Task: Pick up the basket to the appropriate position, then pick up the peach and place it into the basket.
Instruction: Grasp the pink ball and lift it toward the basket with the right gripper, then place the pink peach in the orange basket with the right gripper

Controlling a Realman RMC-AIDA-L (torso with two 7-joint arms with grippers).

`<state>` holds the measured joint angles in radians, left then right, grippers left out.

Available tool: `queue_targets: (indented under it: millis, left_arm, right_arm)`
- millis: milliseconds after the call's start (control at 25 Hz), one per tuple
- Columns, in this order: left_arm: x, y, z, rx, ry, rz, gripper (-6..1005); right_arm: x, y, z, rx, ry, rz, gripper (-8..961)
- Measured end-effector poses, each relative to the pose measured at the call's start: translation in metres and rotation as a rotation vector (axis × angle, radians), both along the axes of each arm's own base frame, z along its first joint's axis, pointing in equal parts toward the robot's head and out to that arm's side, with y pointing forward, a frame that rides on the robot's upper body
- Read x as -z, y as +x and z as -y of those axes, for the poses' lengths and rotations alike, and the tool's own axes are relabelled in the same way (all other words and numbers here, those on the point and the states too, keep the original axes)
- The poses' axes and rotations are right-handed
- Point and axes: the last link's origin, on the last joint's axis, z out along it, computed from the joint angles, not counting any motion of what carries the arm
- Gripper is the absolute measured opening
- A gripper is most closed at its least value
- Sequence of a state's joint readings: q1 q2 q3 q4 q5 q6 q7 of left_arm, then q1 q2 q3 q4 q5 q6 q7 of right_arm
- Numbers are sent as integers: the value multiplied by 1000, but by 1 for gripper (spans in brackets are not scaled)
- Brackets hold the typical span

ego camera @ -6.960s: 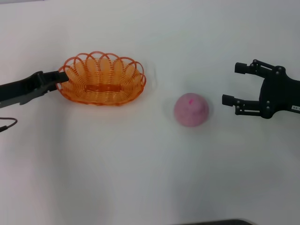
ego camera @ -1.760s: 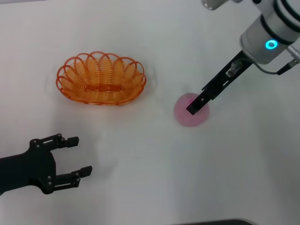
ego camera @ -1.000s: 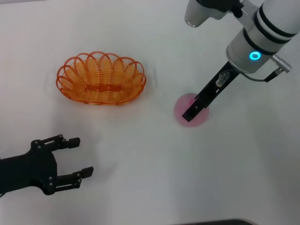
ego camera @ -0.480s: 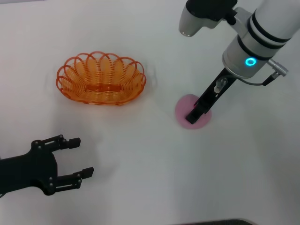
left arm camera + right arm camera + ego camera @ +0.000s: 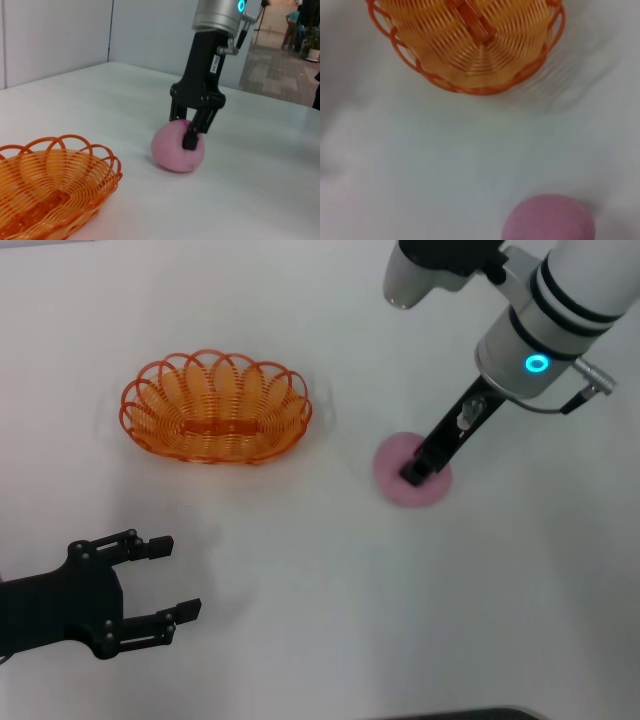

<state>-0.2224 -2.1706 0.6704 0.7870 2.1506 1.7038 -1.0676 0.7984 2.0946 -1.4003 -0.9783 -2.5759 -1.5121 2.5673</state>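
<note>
With the right gripper (image 5: 413, 473) clamped on the peach (image 5: 412, 482), I'd lift straight up before swinging toward the orange basket (image 5: 216, 408) at 10 o'clock, while the left gripper (image 5: 160, 580) idles open.

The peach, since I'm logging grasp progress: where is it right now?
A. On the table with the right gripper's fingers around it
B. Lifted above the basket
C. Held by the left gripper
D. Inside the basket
A: the peach sits on the table with the right gripper straddling it.

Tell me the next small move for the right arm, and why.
Probably lift straight up. The right end effector has its fingers down around the peach, which sits on the table; the basket stands apart, empty. The left end effector is parked, open.
</note>
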Motion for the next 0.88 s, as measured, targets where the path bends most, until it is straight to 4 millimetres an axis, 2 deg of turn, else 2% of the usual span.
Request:
queue_targets:
  millis: [440,720,880]
  left_arm:
    - [1,-1,2,1,-18,-5,791]
    - [1,0,2,5,-25,-3,791]
    - [0,0,2,6,-21,-5,791]
  right_arm:
    - [-18,-42,-6,-91,7,-137,282]
    - [-13,-62,-16,-155,50,-183,242]
    - [-8,-77,-23,-195,97,-275,247]
